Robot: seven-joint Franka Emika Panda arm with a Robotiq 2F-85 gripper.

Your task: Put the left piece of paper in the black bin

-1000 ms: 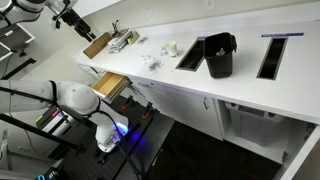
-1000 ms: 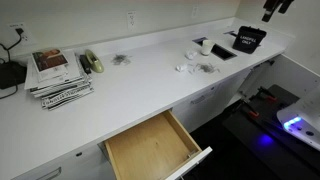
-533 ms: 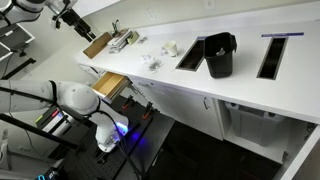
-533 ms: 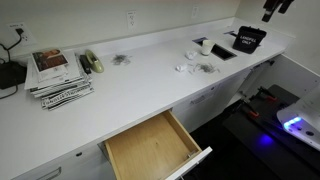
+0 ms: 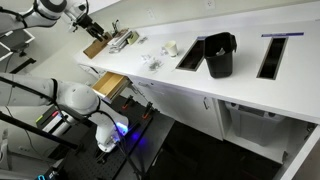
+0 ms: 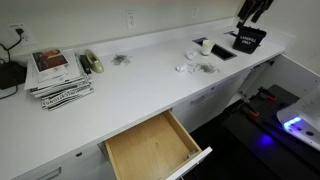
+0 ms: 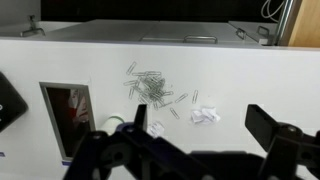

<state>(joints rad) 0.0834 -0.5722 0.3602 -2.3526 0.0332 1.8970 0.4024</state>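
Note:
Two small white crumpled paper wads lie on the white counter; in the wrist view one (image 7: 206,115) lies right of the other (image 7: 155,128), below a scatter of paper clips (image 7: 155,88). They show together in both exterior views (image 5: 152,62) (image 6: 185,68). The black bin (image 5: 220,55) (image 6: 248,40) stands upright on the counter between two dark rectangular slots. My gripper (image 5: 88,22) (image 6: 250,12) (image 7: 200,125) is open and empty, hanging high above the counter, well apart from the wads and the bin.
A dark slot (image 5: 190,55) (image 7: 68,112) lies next to the wads, another slot (image 5: 272,55) beyond the bin. A small white cup-like object (image 5: 170,47) stands near them. A stack of magazines (image 6: 58,75) and an open wooden drawer (image 6: 155,145) are further along.
The arm has swung along the counter towards the bin and the wads. Nothing on the counter has moved.

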